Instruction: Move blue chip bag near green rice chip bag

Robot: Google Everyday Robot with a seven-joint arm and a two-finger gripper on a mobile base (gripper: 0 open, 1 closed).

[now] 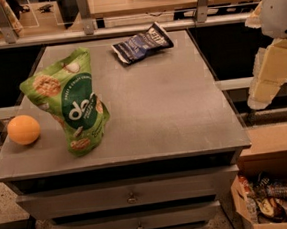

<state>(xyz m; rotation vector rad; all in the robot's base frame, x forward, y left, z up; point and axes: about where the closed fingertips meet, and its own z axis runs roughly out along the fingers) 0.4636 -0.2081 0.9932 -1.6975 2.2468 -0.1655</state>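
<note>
gripper [260, 95] off table [183, 108] edge, partly cropped, grip unclear; blue chip bag [141, 43] apart from green rice chip bag [71, 102].

Legible text, read from left to right. On the green rice chip bag [70, 105], which you see standing at the left of the grey table [173, 109], a dark green circle [79, 111] bears large white letters that read roughly "do". The finer white line curving above them is too small to read. The blue chip bag [141, 43], lying flat near the table's far edge, carries white lettering at its upper right end that you cannot resolve into words. Wrappers [270, 191] in the cardboard box [240, 203] at lower right show print, none of it readable. The gripper [261, 88] hangs beyond the table's right edge, well apart from both bags.
</note>
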